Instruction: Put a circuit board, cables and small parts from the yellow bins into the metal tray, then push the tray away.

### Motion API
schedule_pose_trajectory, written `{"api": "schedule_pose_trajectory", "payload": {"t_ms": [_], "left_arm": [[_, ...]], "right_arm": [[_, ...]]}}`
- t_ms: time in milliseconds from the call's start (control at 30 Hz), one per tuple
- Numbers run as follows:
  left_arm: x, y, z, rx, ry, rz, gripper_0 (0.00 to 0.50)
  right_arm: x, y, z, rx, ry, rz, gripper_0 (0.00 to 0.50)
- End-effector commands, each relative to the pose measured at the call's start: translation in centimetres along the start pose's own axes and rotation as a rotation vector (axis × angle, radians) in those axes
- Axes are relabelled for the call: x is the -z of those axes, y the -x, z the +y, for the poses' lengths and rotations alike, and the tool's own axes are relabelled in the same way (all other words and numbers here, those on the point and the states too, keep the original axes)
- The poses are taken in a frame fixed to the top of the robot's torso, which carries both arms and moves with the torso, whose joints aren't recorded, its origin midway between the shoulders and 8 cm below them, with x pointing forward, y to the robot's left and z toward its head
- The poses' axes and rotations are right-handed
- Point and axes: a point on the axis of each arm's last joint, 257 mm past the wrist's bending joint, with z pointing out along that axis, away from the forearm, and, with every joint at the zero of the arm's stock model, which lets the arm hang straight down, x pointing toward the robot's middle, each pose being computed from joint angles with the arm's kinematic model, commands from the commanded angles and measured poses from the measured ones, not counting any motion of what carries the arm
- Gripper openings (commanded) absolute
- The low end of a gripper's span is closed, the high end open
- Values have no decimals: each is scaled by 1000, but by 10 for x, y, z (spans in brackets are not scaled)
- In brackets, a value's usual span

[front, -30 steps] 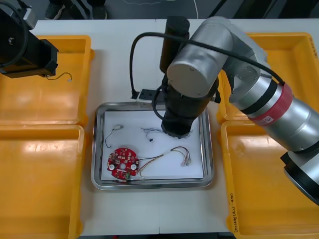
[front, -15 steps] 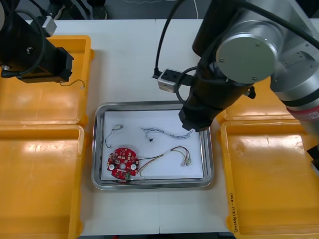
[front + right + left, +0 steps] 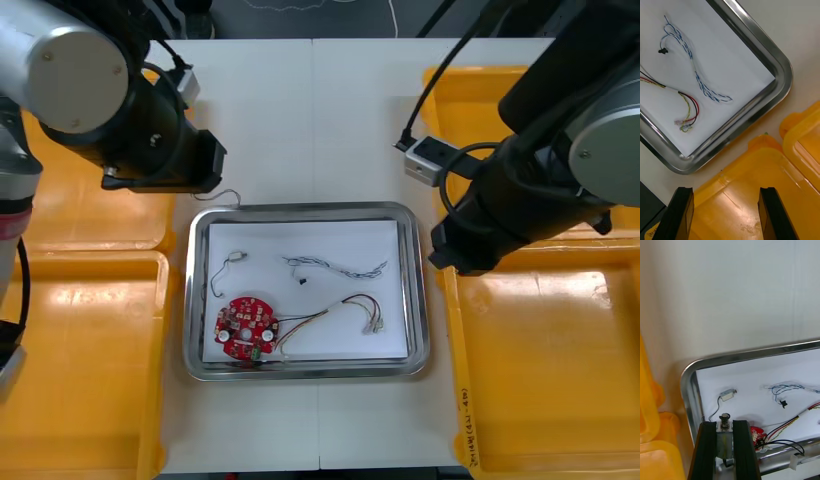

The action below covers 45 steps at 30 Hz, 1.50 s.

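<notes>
Front view: the metal tray (image 3: 300,209) sits at centre frame, holding a red circuit board (image 3: 248,327), a blue and white cable (image 3: 335,266), a red and yellow cable (image 3: 372,322) and a small metal part (image 3: 236,256). Right wrist view: the right gripper (image 3: 724,212), fingers spread and empty, hovers over a yellow bin (image 3: 752,187) beside the tray. Left wrist view: the left gripper (image 3: 724,425) clamps a second small metal part (image 3: 724,435) by the tray's corner.

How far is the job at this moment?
Done: metal tray holds red circuit board, blue and white cable, red and yellow cable, small metal part. In hand: left gripper, near the tray's far left corner, shut on a second small metal part. Right gripper open above a yellow bin. Left: release it, push tray away.
</notes>
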Motion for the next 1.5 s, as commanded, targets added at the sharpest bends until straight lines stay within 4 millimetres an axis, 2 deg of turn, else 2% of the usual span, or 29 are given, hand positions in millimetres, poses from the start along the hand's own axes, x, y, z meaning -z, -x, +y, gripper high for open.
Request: {"api": "schedule_pose_trajectory", "payload": {"t_ms": [33,167,633,867,1200,1500], "left_arm": [[-10,-11,-28,5,-10,6,0],[-19,-17,-39,5,-4,19,0],[-64,-48,-52,12,71,134,0],[-78,-58,-55,34,82,180,0],[-92,-71,-47,31,124,230,0],[-102,-79,-44,35,132,258,0]], "right_arm": [[12,-27,-22,-97,-38,-9,500],[13,-46,-33,-161,-46,-3,500],[8,-101,-72,-388,-135,44,500],[1,-118,-72,-539,-144,64,500],[-6,-154,-75,-740,-135,76,500],[-9,-157,-77,-773,-142,60,500]]}}
